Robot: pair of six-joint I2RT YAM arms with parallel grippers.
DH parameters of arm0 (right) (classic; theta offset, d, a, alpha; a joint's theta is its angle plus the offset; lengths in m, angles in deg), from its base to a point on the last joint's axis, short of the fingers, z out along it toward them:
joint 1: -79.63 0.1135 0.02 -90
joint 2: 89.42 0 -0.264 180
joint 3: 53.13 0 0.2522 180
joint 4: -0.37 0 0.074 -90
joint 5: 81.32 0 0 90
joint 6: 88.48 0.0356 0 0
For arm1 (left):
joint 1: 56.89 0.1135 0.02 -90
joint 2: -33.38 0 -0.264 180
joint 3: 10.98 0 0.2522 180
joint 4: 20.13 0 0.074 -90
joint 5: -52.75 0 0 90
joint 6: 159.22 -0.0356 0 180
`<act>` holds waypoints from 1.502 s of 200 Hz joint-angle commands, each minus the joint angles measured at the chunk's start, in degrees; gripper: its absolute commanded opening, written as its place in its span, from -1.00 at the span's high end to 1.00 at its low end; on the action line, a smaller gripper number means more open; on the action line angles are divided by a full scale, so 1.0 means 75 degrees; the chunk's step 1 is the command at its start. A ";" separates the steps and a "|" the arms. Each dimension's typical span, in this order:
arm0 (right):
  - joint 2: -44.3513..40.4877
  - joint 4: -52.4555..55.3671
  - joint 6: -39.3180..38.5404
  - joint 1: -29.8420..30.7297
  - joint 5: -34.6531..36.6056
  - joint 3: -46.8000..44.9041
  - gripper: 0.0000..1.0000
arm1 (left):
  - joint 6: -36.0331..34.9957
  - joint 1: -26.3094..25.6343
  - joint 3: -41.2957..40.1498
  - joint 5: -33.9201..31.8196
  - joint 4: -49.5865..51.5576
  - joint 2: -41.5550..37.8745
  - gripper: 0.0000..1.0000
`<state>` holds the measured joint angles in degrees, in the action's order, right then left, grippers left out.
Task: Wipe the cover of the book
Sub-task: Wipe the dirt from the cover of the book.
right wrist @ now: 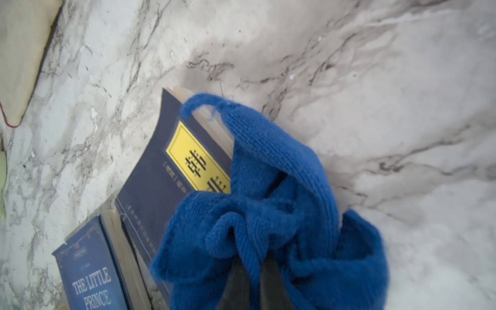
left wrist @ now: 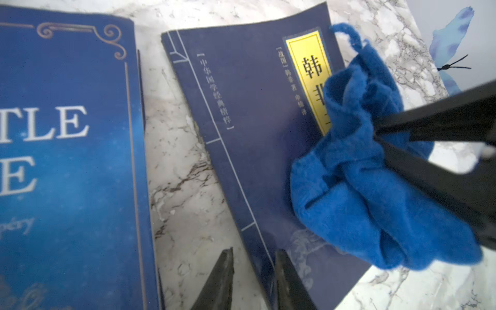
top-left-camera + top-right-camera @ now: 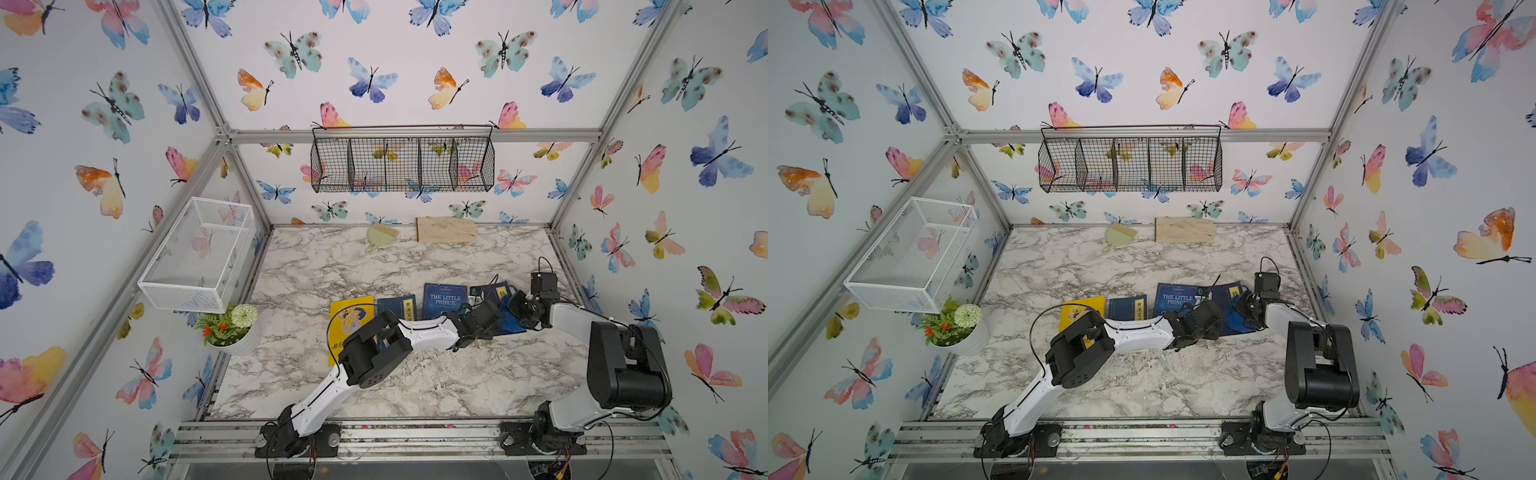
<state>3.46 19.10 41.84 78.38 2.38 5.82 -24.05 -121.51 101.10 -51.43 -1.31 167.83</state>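
Four books lie in a row on the marble table (image 3: 374,257): a yellow book (image 3: 349,309), a small blue book (image 3: 399,306), The Little Prince (image 3: 444,299), and a dark blue book (image 2: 255,107) with a yellow label (image 2: 308,75). The dark blue book is at the end of the row on the robot's right. Both arms meet over it, so I think it is the one to wipe.

The right gripper (image 2: 378,134) is squeezed tight on a blue cloth (image 2: 362,188). The cloth hangs in a soft bunch and rests on the cover, over part of the yellow label.

The left gripper (image 2: 253,255) points down at the spine side of the same book, near a corner. One finger is over the table between two books and one is over the cover, with the spine edge in the gap. I cannot tell if it is pinching the book or only standing by it.

The book looks thin and light, with a paper cover that bends. In the right wrist view its pages (image 1: 214,118) fan up a little at one corner. The table looks smooth, so I think the book could slide or turn when the cloth rubs it. A good place to hold it is the spine side, where it is stiffest, pressing down flat. The cloth is floppy, so it is best held by the bunch and pushed gently. Too hard a push near the loose edge could fold the cover or crumple a page
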 commanded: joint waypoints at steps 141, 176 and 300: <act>-0.0066 0.0087 0.0679 0.0215 0.0401 -0.1317 0.96 | 0.0326 0.0050 -0.0636 -0.0049 0.0780 -0.0167 0.39; 0.0604 -0.0127 0.0809 0.0219 0.0454 -0.0691 0.96 | 0.0422 0.0050 -0.0719 -0.0009 0.0722 -0.0141 0.52; -0.0361 0.0202 0.0482 0.0661 0.0744 -0.1438 0.96 | 0.0551 0.0062 -0.0789 -0.0017 0.0825 -0.0164 0.65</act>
<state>2.45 10.12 47.87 82.66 5.55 1.31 -19.99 -121.35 97.60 -51.82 -2.38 165.95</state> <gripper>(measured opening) 0.079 0.176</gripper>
